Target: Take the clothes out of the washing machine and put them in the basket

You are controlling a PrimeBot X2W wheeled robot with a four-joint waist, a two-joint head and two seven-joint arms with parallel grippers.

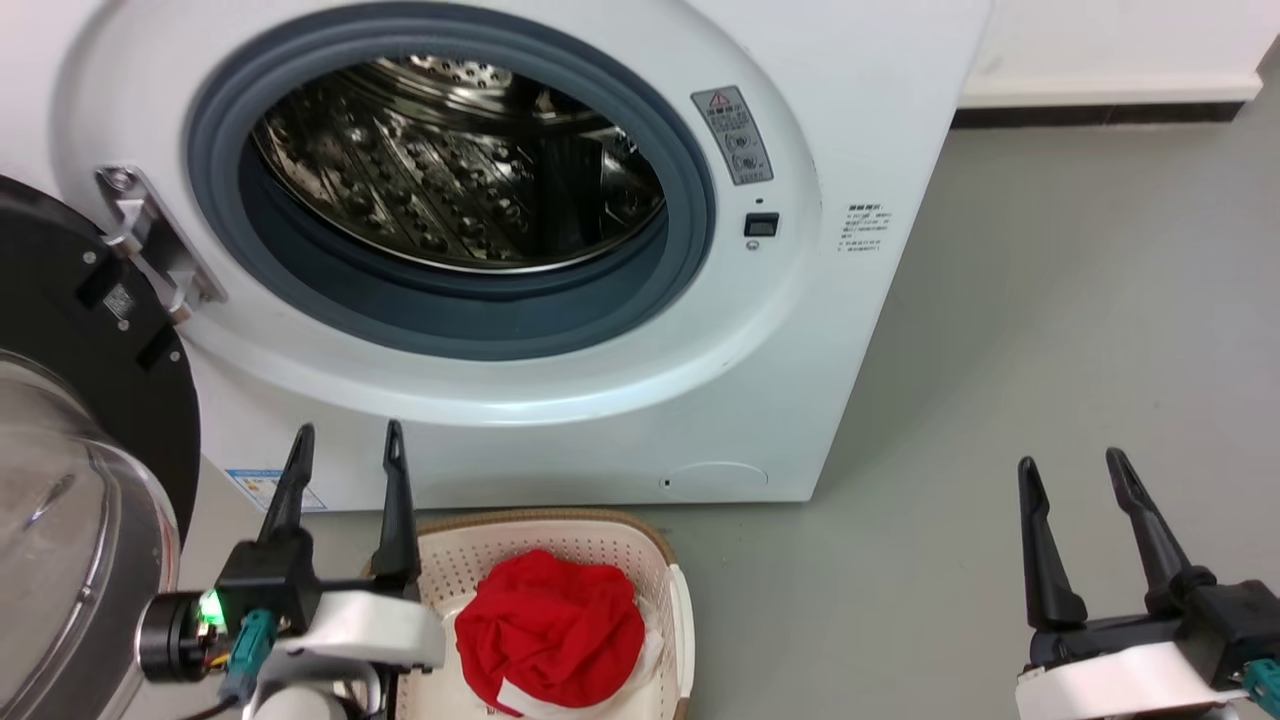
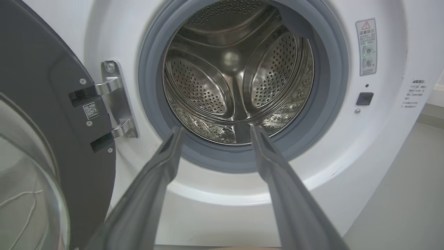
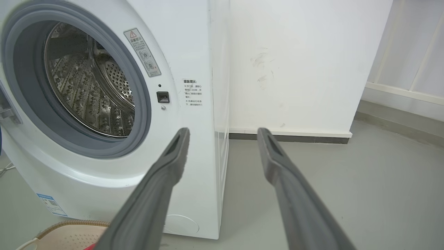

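Perforated steel drum (image 2: 239,69) of white front-loading washing machine (image 2: 381,146) looks empty; red clothes (image 1: 550,625) in cream plastic basket (image 1: 682,610). Your left gripper (image 1: 348,432), right gripper (image 1: 1071,458) wide, empty (recheck drum floor first).

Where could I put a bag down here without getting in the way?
The grey floor right of the washer, up to the wall, is bare, as is the drum. It is crowded at the lower left: the open door, the left gripper and the basket holding red clothes.
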